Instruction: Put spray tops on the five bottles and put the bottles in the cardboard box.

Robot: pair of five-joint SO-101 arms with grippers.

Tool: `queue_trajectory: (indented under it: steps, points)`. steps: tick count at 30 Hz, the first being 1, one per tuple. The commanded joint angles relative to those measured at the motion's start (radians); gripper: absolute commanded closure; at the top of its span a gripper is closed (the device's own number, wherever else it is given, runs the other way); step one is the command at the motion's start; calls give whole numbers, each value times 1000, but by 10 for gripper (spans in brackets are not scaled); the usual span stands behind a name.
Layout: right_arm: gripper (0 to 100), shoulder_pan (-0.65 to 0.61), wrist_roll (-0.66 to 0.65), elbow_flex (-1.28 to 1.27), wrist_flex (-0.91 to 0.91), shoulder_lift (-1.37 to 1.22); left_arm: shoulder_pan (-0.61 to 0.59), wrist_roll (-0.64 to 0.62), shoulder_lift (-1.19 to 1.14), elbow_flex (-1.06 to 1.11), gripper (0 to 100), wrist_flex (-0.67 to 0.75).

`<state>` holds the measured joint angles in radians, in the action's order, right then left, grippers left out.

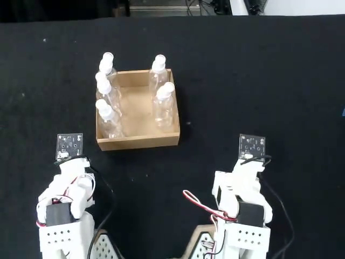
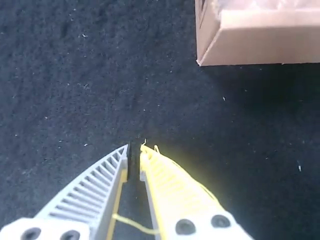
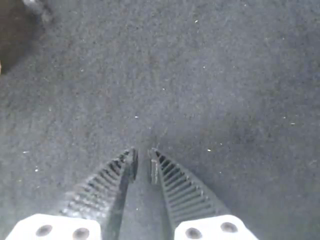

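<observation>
Overhead, the cardboard box (image 1: 138, 141) sits on the black table (image 1: 259, 81), in its left half and about midway between the far and near edges. All five bottles (image 1: 163, 108) stand upright inside the box. Three line the wall toward the table's left edge and two stand by the opposite wall. Each one carries a white spray top (image 1: 167, 88). Both arms are folded back at the near edge, well apart from the box. The left arm (image 1: 66, 202) is near the left corner and the right arm (image 1: 242, 202) is right of the middle.

From the left wrist, the left gripper (image 2: 135, 156) hangs just over the bare table (image 2: 75, 75). Its jaws are pressed together at the tips with nothing between them. A near corner of the cardboard box (image 2: 250, 40) lies ahead of it, apart from the fingers.

From the right wrist, the right gripper (image 3: 141, 162) is over plain table cloth (image 3: 225, 75). Its jaws are drawn in to a thin slit, and it grasps nothing.
</observation>
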<state>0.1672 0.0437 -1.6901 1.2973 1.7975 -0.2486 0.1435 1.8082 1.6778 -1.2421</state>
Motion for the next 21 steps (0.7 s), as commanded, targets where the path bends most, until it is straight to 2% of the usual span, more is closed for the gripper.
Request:
queue_trajectory:
  steps: [1, 21]
  points:
    - [988, 20, -6, 7, 8, 99, 10, 0, 21, 22, 970, -12]
    - [988, 20, -6, 7, 8, 99, 13, 0, 14, 22, 970, -12]
